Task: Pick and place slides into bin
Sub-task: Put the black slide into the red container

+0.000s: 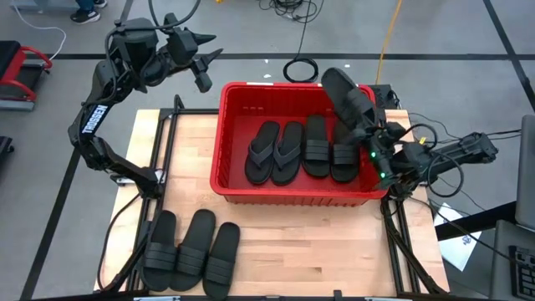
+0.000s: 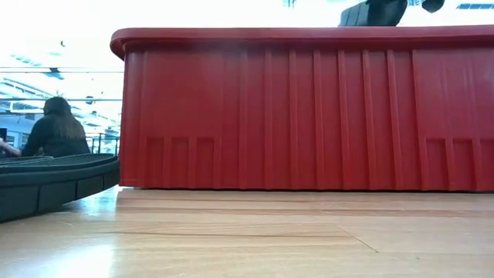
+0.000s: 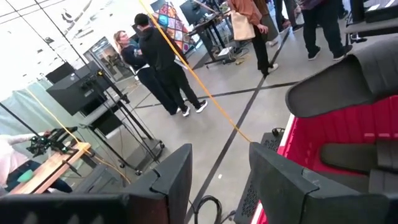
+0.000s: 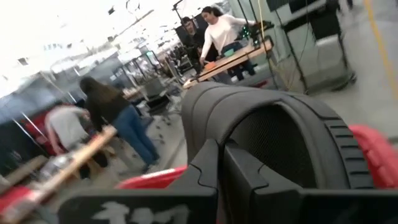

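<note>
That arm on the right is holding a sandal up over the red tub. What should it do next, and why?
Probably pass the held slide to the left end effector. The right end effector is shut on its strap, above the bin's right end, where four slides already lie. Three more slides wait on the table. The left end effector hangs open behind the bin.
</note>
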{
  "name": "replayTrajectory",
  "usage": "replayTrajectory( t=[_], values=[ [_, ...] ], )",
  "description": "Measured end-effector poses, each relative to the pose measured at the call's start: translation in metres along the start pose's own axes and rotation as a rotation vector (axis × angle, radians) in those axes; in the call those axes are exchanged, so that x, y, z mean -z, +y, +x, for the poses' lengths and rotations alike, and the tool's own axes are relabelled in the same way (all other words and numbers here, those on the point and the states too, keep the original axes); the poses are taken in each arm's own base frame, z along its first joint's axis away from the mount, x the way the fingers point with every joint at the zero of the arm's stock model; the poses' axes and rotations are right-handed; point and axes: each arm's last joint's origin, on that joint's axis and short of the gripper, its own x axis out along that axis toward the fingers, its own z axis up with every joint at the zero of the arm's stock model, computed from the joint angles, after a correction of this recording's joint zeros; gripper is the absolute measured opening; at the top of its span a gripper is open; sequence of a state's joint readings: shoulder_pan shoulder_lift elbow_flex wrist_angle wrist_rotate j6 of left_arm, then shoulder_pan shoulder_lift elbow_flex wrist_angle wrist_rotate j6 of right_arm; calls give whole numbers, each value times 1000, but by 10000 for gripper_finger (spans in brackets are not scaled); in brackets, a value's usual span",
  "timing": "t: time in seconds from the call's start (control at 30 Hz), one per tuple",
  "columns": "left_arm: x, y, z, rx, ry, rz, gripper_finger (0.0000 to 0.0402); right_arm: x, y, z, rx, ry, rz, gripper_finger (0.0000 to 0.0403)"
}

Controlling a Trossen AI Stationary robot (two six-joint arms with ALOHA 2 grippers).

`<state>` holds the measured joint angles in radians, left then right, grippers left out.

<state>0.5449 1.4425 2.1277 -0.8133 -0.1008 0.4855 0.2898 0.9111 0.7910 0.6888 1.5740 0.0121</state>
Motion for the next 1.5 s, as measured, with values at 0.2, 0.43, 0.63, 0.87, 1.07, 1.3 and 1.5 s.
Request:
replayTrajectory(
  t=[0.2, 0.43, 0.63, 0.87, 1.07, 1.3, 1.5],
  values=[
    [1, -6, -1, 177, -48, -44, 168, -9, -5, 1, -10, -2, 49, 0],
    [-1, -22, 22, 565, -171, -188, 168, -35, -10, -3, -349, -67, -54, 0],
    [-2, -58, 75, 795, -230, -243, 168, -45, -14, -4, -490, -124, -78, 0],
    [-17, -101, 109, 816, -366, -187, 171, -48, -15, -5, -532, -158, -134, 0],
    [-17, -128, 141, 741, -422, -160, 195, -55, -14, -6, -628, -219, -72, 0],
    [-17, -155, 164, 753, -502, -159, 223, -54, -13, -4, -635, -236, -93, 0],
    [-15, -164, 171, 740, -502, -163, 225, -50, -8, -1, -687, -261, -124, 0]
  ],
)
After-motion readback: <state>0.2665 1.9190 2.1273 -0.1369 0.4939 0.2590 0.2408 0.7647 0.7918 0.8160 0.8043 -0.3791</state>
